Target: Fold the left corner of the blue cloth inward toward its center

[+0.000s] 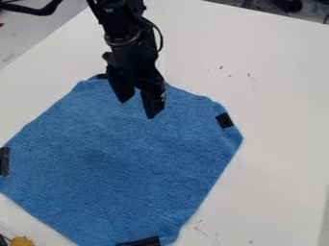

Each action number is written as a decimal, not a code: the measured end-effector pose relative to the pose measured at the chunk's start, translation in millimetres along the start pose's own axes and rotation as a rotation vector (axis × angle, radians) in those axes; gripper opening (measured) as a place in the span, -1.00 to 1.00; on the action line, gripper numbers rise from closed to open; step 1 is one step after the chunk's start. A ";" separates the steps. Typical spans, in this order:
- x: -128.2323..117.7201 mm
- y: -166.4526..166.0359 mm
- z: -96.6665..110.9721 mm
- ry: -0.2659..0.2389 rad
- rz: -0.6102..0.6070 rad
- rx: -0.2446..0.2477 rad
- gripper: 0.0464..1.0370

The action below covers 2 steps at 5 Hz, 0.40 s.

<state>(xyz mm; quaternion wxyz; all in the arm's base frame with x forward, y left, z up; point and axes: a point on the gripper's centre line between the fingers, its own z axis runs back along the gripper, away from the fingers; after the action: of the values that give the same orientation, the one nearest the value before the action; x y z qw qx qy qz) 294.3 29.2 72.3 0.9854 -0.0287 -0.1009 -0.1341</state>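
The black gripper (pixel 138 106) hangs from the top edge over the upper part of a blue cloth (pixel 122 168). Its two fingers stand apart, with nothing between them. The cloth lies spread flat on the white table, with pieces of black tape at its corners: one at the right (pixel 224 120), one at the left edge (pixel 5 161), one at the bottom (pixel 140 241), and one at the top, partly behind the gripper. Whether the fingertips touch the cloth, I cannot tell.
The white table (pixel 276 96) extends around the cloth, with small dark marks on it. At the lower left corner is a yellow-orange object (pixel 22 241). Dark equipment (pixel 283 5) stands beyond the table's far edge, and a black cable loops beside the arm.
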 end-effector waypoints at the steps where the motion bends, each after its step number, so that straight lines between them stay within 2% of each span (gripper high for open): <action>1: -4.7 -0.2 -7.1 0.018 0.008 -0.002 0.93; 2: -18.6 6.0 -11.5 -0.040 0.058 0.093 0.93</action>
<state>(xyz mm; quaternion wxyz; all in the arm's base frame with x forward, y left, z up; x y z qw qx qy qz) 280.5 38.8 57.0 0.9869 0.0118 -0.1256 -0.1003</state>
